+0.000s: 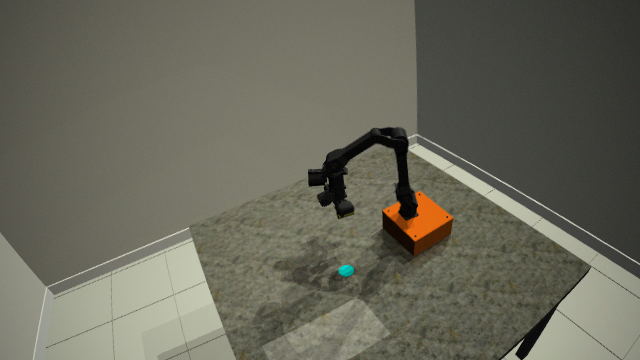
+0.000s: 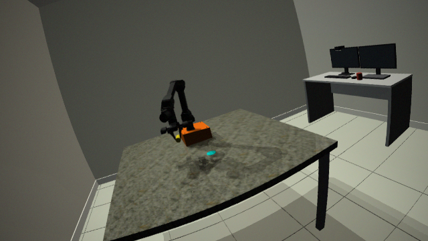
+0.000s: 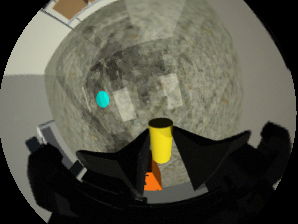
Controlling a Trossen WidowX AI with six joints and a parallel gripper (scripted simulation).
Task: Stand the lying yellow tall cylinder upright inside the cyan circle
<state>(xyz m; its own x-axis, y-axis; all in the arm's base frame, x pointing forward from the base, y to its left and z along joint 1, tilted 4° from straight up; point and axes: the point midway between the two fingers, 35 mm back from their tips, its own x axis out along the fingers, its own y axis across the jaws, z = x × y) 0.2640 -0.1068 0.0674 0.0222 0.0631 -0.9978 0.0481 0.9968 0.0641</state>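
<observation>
The yellow cylinder (image 1: 346, 215) (image 2: 178, 138) (image 3: 161, 146) is held off the table; in the wrist view it stands between the two black fingers, its dark end face toward the top of the picture. The top view shows only a thin yellow strip of it, the rest hidden by the fingers, and its exact tilt is hard to tell. My gripper (image 1: 345, 212) (image 2: 177, 136) (image 3: 160, 130) is shut on it, high above the table. The cyan circle (image 1: 346, 270) (image 2: 210, 152) (image 3: 102, 99) lies flat on the table, below and to one side of the gripper, with nothing on it.
The orange base block (image 1: 422, 220) (image 2: 198, 135) (image 3: 153, 181) carries the arm, beside the gripper. The stone-patterned table (image 1: 475, 280) (image 2: 150, 197) bears shadows and pale light patches. A separate desk (image 2: 361, 79) with monitors stands far off.
</observation>
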